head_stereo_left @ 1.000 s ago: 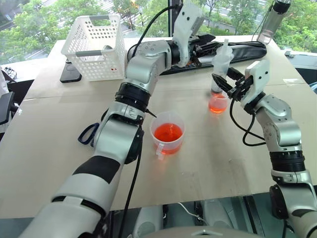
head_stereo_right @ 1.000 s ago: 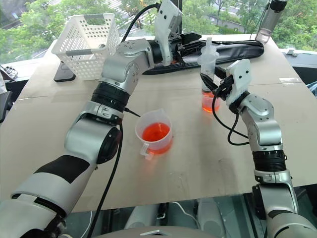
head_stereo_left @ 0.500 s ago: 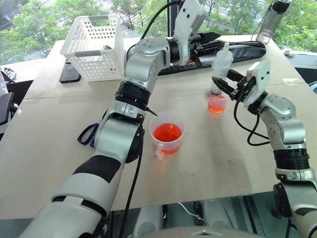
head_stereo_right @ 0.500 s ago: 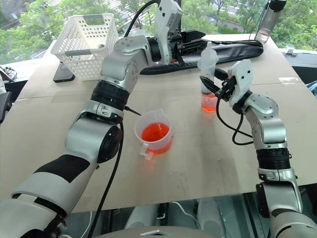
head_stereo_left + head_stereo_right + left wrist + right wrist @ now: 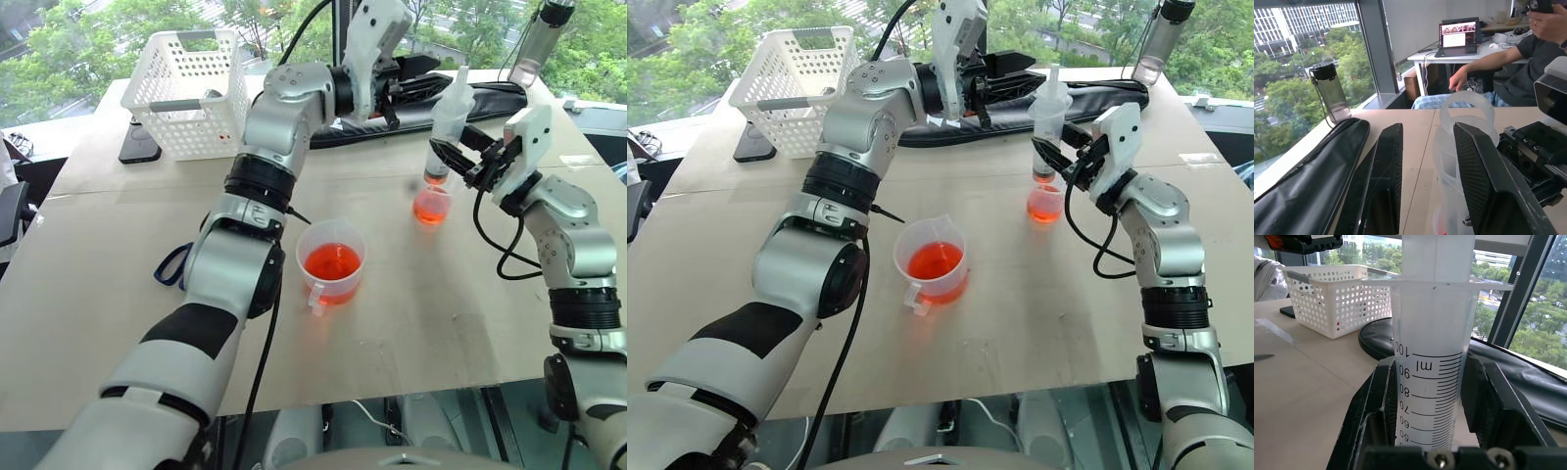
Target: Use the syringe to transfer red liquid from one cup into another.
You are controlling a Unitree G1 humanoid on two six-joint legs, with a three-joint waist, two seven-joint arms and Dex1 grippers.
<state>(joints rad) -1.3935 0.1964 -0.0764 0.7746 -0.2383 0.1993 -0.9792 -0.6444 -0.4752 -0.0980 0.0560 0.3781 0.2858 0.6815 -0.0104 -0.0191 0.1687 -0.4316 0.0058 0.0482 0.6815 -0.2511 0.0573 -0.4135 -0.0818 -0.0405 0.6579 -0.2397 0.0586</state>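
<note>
While the right gripper holds the syringe tight between its two black fingers, the syringe stands almost straight up, leaning a little. Its orange tip points down, into the small cup. The tip is just inside the cup's mouth. The small cup sits on the table and has red liquid in its bottom part. In the right wrist view the black fingers press on both sides of the clear tube, right by the printed marks. The tube looks empty there.

Up beside the top of the syringe is the left gripper. Its fingers are apart, and the white plunger top is beyond their tips, mostly behind the right-hand one. I cannot tell if the fingers touch it.

Nearer to the robot, the big cup with a handle stands on the table, well apart from the small cup. It has red liquid in it too. A white basket sits at the far left of the table. A long black bag lies at the back, and a dark bottle stands at the far right corner.
</note>
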